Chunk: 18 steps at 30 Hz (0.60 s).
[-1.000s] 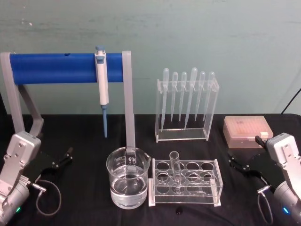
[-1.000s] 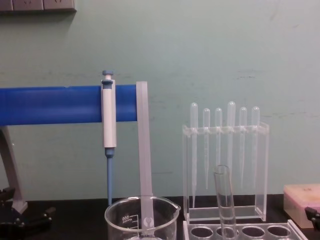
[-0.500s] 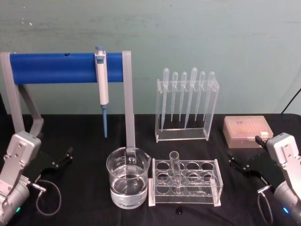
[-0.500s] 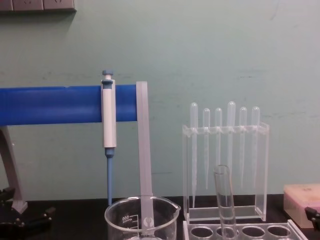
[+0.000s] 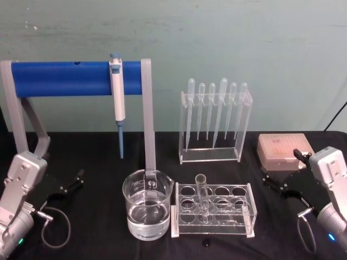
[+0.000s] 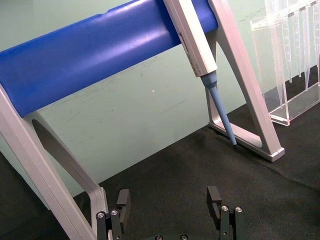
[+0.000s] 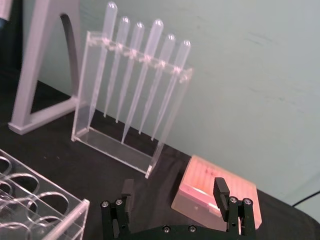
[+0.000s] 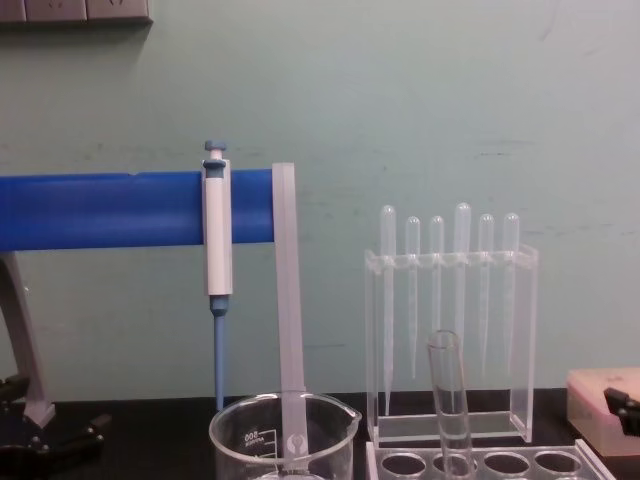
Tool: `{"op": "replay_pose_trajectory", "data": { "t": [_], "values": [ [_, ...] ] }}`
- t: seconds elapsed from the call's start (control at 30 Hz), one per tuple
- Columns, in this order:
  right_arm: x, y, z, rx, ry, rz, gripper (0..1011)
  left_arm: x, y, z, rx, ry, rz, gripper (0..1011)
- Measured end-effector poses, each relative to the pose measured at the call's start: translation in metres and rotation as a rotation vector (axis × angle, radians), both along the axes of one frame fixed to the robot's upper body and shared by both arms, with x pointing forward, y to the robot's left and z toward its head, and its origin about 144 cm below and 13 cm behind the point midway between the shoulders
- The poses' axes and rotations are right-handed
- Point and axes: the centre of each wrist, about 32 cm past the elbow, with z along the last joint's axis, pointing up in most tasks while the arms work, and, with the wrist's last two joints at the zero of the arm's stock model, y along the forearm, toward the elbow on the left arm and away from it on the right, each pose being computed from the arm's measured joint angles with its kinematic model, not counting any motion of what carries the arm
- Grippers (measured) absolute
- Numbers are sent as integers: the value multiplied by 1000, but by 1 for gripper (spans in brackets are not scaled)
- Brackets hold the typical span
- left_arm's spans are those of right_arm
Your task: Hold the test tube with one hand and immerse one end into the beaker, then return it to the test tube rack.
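Observation:
The test tube (image 5: pixel 202 194) stands slightly tilted in a hole of the clear rack (image 5: pixel 245 210), and its top rises in the chest view (image 8: pixel 446 395). The beaker (image 5: pixel 147 205), holding clear liquid, sits just left of the rack, with its rim low in the chest view (image 8: pixel 282 428). My left gripper (image 5: pixel 73 182) rests open near the table's left edge, far from both; the left wrist view has its open fingers (image 6: pixel 169 200) empty. My right gripper (image 5: pixel 275 184) hovers open to the right of the rack, and its jaws (image 7: pixel 173 192) hold nothing.
A blue bar stand (image 5: pixel 65 78) carries a blue-and-white pipettor (image 5: pixel 117 97) behind the beaker. A clear holder with several plastic pipettes (image 5: pixel 216 122) stands at the back centre. A pink tip box (image 5: pixel 285 150) lies at the right, just beyond my right gripper.
My right gripper has risen a little and shifted slightly toward the pink box. The left arm, tube and beaker have not moved.

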Motion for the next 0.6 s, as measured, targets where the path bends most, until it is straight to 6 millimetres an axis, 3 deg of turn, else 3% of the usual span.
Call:
{"op": "replay_pose_trajectory", "data": {
  "t": [0.6],
  "values": [
    [-35,-16,42,20,111,299,1002,0,0,0,0,0,0,1000]
  ]
}}
